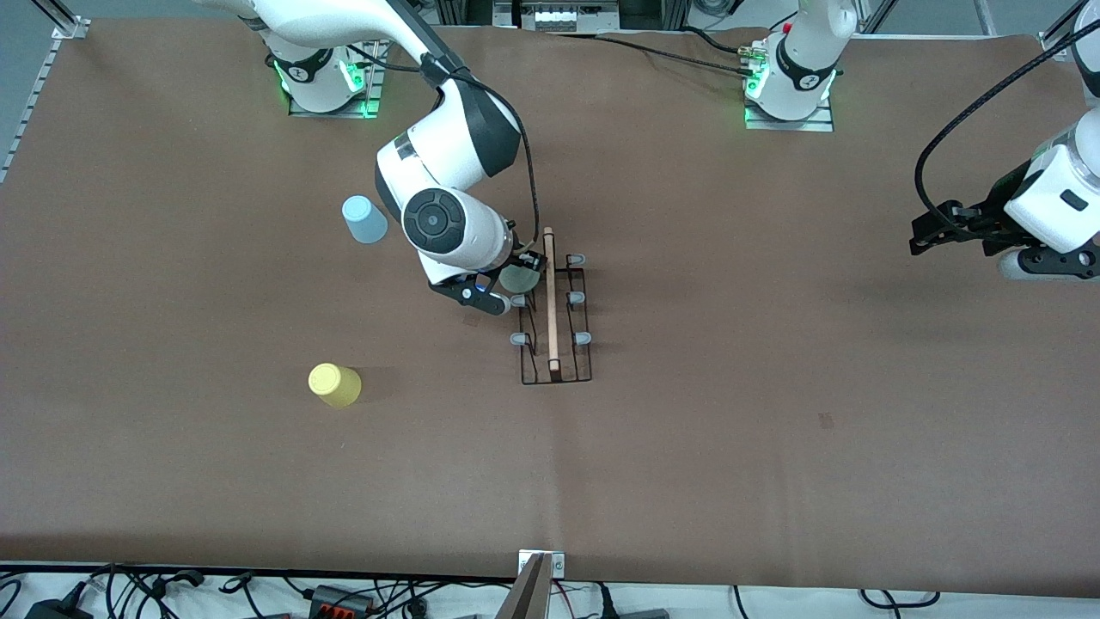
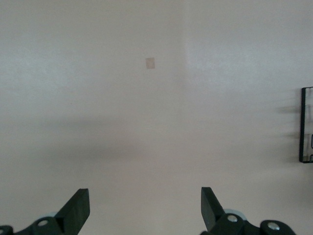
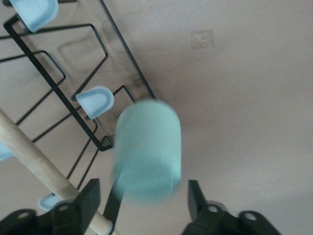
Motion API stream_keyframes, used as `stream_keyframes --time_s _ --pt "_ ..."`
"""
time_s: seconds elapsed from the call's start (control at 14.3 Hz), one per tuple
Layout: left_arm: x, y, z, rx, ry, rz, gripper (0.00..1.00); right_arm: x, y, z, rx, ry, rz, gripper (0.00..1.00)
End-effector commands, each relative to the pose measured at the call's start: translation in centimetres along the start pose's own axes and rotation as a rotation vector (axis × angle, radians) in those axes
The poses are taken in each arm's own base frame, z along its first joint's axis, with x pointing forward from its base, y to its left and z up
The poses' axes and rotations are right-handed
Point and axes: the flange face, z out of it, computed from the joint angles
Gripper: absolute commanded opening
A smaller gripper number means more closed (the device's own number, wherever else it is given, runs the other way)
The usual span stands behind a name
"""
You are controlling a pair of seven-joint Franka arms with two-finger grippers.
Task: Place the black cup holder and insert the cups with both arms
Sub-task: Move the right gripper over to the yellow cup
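The black cup holder [image 1: 555,320] lies mid-table, its wooden rod handle [image 1: 551,297] running along it between grey-capped pegs. The mint green cup [image 1: 520,277] sits mouth-down at a peg on the right arm's side, at the end farthest from the front camera. My right gripper [image 1: 507,285] is beside it. In the right wrist view the gripper [image 3: 142,196] is open and the blurred mint cup [image 3: 148,147] lies between the fingers without touching them, next to the holder's wire [image 3: 54,73]. The light blue cup [image 1: 365,219] and the yellow cup [image 1: 334,384] stand mouth-down toward the right arm's end. My left gripper [image 1: 924,236] waits open and empty.
The left gripper [image 2: 145,203] hovers over bare brown table at the left arm's end; an edge of the holder [image 2: 305,125] shows at the side of its wrist view. Cables lie along the table's front edge [image 1: 344,593].
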Motion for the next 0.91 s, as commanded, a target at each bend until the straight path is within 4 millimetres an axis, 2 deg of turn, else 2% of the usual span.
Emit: stream_keyframes --time_s 0.0,0.07,0.14,0.28,0.56,0.84 --pt "-1.0 -0.7 0.4 -0.021 0.002 0.006 1.00 0.8 -0.4 -4.8 0.053 0.026 0.047 1.00" --pt "-1.1 -1.6 0.4 -0.022 -0.002 -0.010 1.00 2.1 0.5 -5.9 0.054 0.028 0.071 1.00" --pt "-1.2 -1.7 -0.3 -0.020 0.005 -0.012 1.00 3.5 1.4 -7.2 0.060 0.048 0.094 1.00" --pt "-1.4 -1.2 -1.0 -0.014 0.000 -0.002 1.00 7.5 4.2 -8.7 0.017 0.146 0.135 1.00" --pt "-1.3 -0.8 -0.7 -0.014 -0.003 0.003 1.00 16.7 10.4 -8.6 -0.071 0.297 0.171 1.00" --pt "-1.3 0.1 -0.6 -0.012 -0.006 0.004 1.00 25.0 17.3 -8.2 -0.094 0.329 -0.047 1.00"
